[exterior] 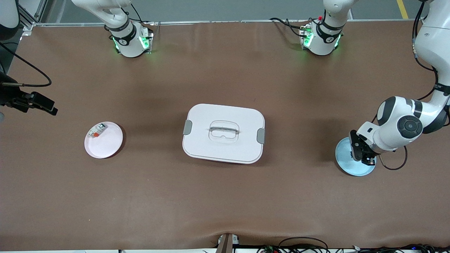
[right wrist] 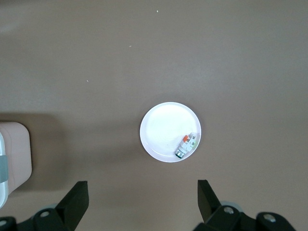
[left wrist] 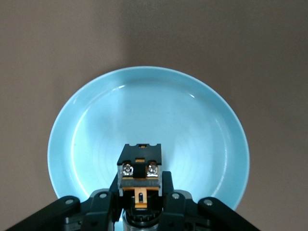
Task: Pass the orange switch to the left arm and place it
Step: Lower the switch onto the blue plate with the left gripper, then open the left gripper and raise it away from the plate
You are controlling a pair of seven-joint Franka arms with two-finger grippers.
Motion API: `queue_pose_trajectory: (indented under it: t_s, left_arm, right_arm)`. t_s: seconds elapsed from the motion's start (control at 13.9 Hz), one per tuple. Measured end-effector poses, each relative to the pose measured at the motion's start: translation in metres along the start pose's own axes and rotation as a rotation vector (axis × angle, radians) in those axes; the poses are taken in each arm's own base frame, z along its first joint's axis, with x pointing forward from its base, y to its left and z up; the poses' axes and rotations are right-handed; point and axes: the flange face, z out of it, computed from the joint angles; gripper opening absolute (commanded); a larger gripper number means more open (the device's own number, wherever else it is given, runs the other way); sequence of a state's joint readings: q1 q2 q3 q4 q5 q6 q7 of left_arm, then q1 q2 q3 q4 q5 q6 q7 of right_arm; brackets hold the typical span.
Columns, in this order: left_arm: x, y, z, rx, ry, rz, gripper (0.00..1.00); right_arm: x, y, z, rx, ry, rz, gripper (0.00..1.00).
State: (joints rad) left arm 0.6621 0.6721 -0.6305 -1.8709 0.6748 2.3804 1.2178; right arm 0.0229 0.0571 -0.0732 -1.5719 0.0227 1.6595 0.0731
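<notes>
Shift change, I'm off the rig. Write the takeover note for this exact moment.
Left tool: shut on the orange switch, over the blue plate at the left arm's end.
Right tool: open, empty, waiting high over the right arm's end, looking down on the white plate.
White plate holds a small white-grey piece.
Box: mid-table, lid on, between the plates.
Done: switch gripped.
Left: carry past the box, hand to the right arm.

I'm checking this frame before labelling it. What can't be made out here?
- Front view: the orange switch is hidden by the left gripper over the blue plate.
- Front view: the right gripper is cut off by the edge.
- Box: lid hides contents.
</notes>
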Motion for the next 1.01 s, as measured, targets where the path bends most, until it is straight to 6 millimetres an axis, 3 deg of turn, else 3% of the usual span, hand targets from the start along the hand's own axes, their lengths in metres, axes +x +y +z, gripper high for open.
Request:
queue_pose_trajectory:
  t_s: [0.07,0.14,0.22,0.29,0.72,1.01]
  left_arm:
    - [0.000,0.000,0.005,0.001,0.008,-0.001,0.00]
    - [-0.001,0.001,0.008,0.000,0.013,-0.003,0.19]
    - [-0.002,0.001,0.009,-0.001,0.015,-0.005,0.65]
    - [-0.002,0.001,0.010,-0.001,0.015,-0.007,1.00]
    - [-0.010,-0.006,0.000,0.021,0.010,-0.132,1.00]
    - [-0.019,-0.025,-0.055,0.060,0.014,-0.327,1.00]
  right_arm:
    - [0.000,0.000,0.000,0.000,0.000,-0.001,1.00]
    - [0.000,-0.001,0.000,0.000,0.000,-0.001,1.00]
    - [0.000,-0.001,0.000,0.000,-0.001,-0.001,1.00]
    - [0.000,-0.001,0.000,0.000,-0.001,-0.001,1.00]
    - [0.000,-0.001,0.000,0.000,-0.002,-0.002,1.00]
    - [0.000,-0.001,0.000,0.000,-0.002,-0.002,1.00]
